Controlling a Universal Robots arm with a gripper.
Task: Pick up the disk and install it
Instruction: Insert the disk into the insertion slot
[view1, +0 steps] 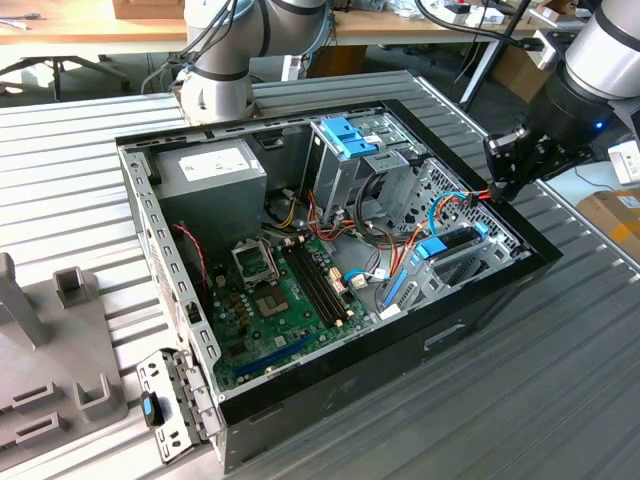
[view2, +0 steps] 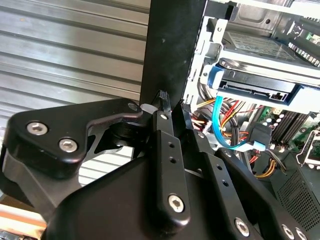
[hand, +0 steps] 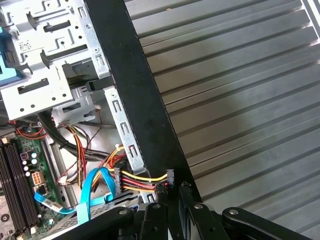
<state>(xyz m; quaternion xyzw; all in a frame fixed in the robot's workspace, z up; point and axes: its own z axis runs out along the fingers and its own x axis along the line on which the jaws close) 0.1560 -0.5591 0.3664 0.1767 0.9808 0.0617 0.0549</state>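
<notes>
I judge installation nearly done: the disk sits in the computer case's drive bay; the gripper hovers at the case wall; its claw is nearly shut.

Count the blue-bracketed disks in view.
1. The disk sits in the case's bay on the exterior view's right, near the end effector. Others may be hidden in the tall cage.

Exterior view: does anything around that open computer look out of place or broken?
Only a hinged metal latch with a blue tab, swung open at the case's corner. Nothing looks spilled or broken.
</notes>
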